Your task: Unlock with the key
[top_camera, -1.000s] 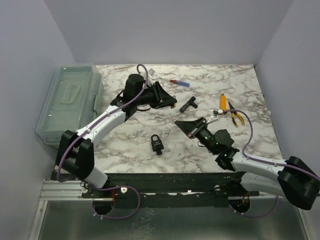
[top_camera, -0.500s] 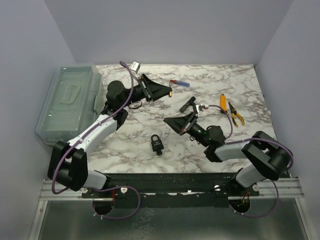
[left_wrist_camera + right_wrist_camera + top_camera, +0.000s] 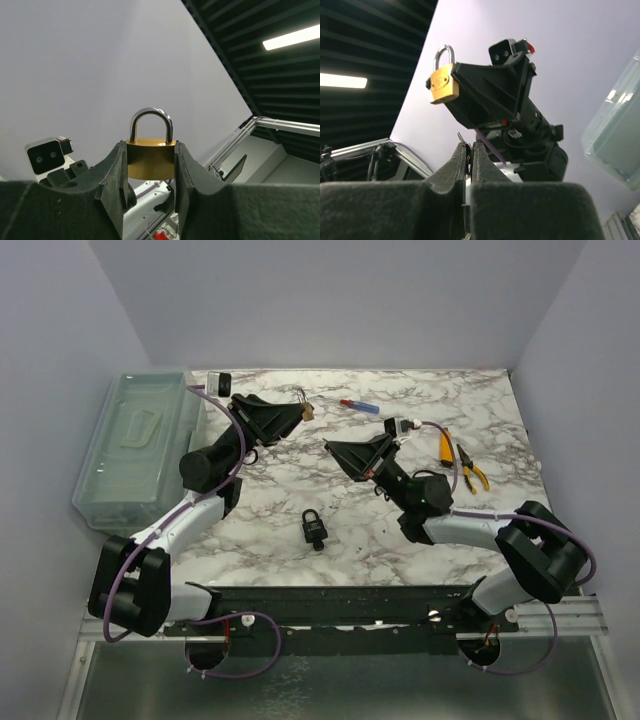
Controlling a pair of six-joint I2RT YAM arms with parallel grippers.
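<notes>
Firstly, at the far left you see a clear plastic box [image 3: 140, 445] at the edge of the tabletop [image 3: 260, 510]. Next, the left gripper [image 3: 149, 150] is up in the air, and its jaws pinch a brass padlock [image 3: 150, 160] by the two sides of its body, with the shackle closed. Nearer to the arm bases, a black padlock [image 3: 314, 527] lies on the tabletop, apart from both arms. The right gripper [image 3: 468, 146] points toward the brass padlock without touching it; its jaws are pressed together on a thin metal piece, seemingly the key [image 3: 460, 137]. Further right lie a red-and-blue screwdriver [image 3: 360, 406] and orange pliers [image 3: 467, 466].
</notes>
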